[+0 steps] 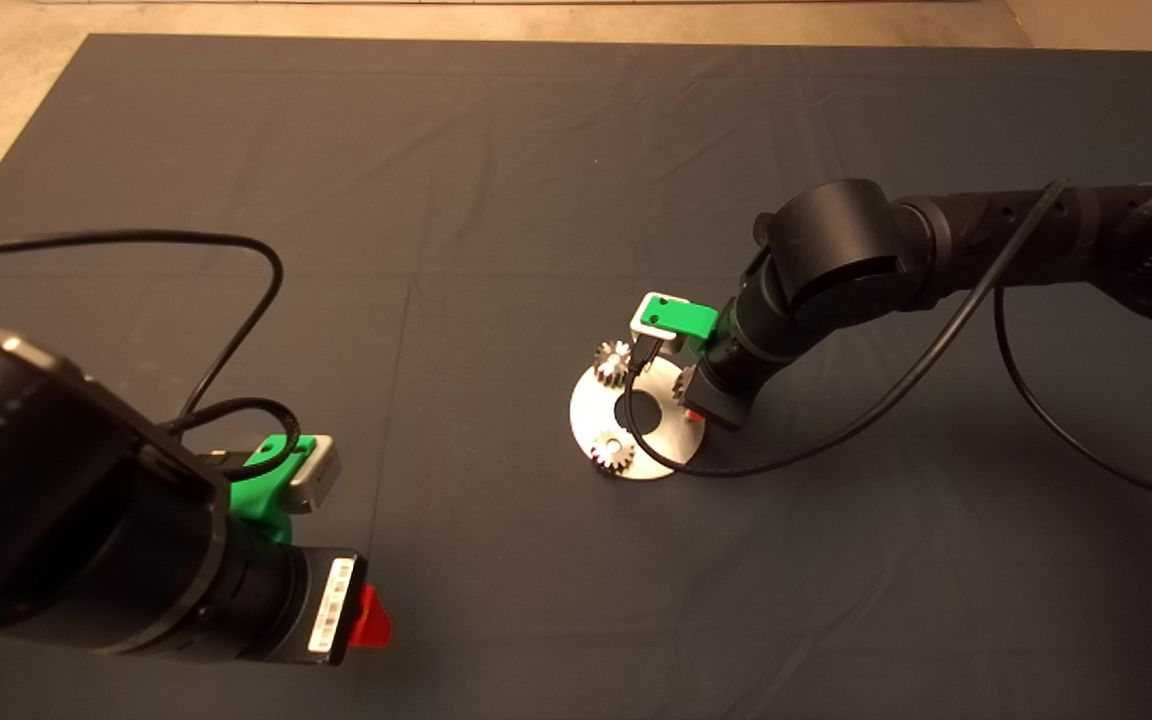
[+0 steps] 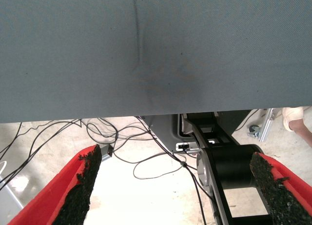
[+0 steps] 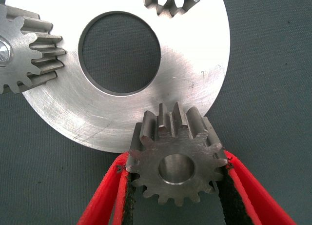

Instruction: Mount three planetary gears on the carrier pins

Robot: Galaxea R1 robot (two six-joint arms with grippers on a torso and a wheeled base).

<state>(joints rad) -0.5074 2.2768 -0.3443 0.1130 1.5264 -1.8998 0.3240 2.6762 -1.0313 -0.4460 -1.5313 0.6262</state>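
A shiny round carrier disc lies mid-mat. Two planetary gears sit on it, and the right wrist view shows them as one gear with a carrier pin in its centre and another gear cut off by the picture's edge. My right gripper is shut on the third planetary gear, held level over the disc's rim. Whether a pin fills its hole, I cannot tell. My left gripper waits open at the lower left.
The right arm's black cable loops across the disc's near edge. In the left wrist view, the mat's edge, floor cables, the robot's base and a person's shoe show.
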